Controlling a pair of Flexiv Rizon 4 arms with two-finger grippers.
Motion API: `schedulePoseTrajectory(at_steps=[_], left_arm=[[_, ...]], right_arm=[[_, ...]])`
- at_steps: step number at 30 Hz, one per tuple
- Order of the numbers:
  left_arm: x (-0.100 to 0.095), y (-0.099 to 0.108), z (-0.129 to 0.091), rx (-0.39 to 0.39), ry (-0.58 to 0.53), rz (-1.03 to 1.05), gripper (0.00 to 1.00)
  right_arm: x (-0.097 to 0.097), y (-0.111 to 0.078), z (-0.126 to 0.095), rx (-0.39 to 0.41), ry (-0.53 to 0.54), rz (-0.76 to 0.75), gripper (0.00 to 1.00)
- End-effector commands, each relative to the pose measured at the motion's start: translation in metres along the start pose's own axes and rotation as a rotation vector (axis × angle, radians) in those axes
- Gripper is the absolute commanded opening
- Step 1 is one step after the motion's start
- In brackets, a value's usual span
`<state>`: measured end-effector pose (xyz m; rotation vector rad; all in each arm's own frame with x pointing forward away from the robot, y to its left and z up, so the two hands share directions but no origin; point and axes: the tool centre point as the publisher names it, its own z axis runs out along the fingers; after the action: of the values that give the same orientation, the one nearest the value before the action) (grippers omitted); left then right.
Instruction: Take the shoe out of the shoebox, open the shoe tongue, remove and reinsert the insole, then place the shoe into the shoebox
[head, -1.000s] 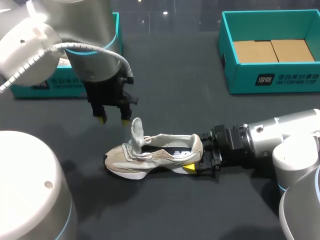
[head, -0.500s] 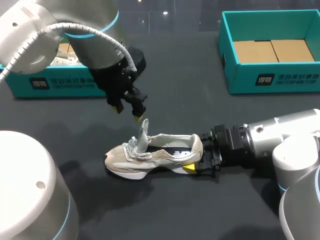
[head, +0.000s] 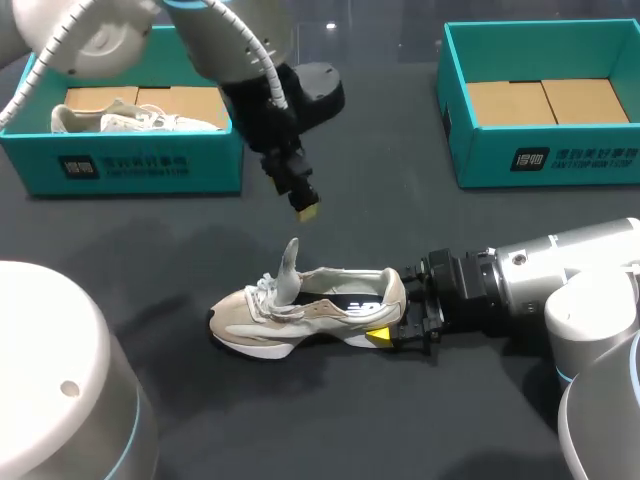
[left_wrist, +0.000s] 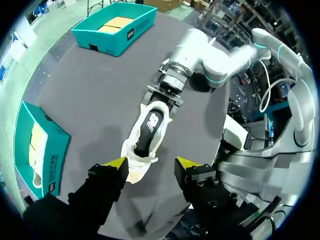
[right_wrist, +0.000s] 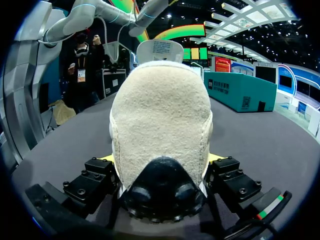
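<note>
The shoe is clamped at the heel by the right tool. The left tool is held released above it; the insole should be pinched at its edge, tongue avoided.

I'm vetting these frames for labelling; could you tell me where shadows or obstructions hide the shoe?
Head view: soft shadows on the table beside the shoe, none hiding it. Left wrist view: shoe unobstructed ahead of the left gripper. Right wrist view: its heel blocks the rest.
</note>
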<state>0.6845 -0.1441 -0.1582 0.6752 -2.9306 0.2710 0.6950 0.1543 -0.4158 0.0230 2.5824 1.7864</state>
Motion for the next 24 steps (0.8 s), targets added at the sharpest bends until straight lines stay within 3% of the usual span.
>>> schedulePoseTrajectory(at_steps=[1, 4, 6, 8, 13, 24], left_arm=[[0.005, -0.019, 0.006, -0.143, 0.031, 0.397, 0.5], [0.011, -0.023, 0.013, -0.156, 0.02, 0.453, 0.44], [0.014, -0.025, 0.017, -0.166, 0.013, 0.477, 0.29], [0.014, -0.026, 0.022, -0.177, 0.013, 0.497, 0.0], [0.01, -0.025, 0.041, -0.222, -0.006, 0.473, 0.0], [0.01, -0.025, 0.041, -0.222, -0.006, 0.473, 0.0]], right_arm=[[0.0, -0.002, 0.002, 0.005, 0.001, 0.001, 0.0], [0.0, -0.002, 0.002, 0.005, 0.001, 0.001, 0.0], [0.0, -0.002, 0.002, 0.005, 0.001, 0.001, 0.0], [0.0, -0.002, 0.002, 0.005, 0.001, 0.001, 0.0], [0.0, -0.002, 0.002, 0.005, 0.001, 0.001, 0.0], [0.0, -0.002, 0.002, 0.005, 0.001, 0.001, 0.0]])
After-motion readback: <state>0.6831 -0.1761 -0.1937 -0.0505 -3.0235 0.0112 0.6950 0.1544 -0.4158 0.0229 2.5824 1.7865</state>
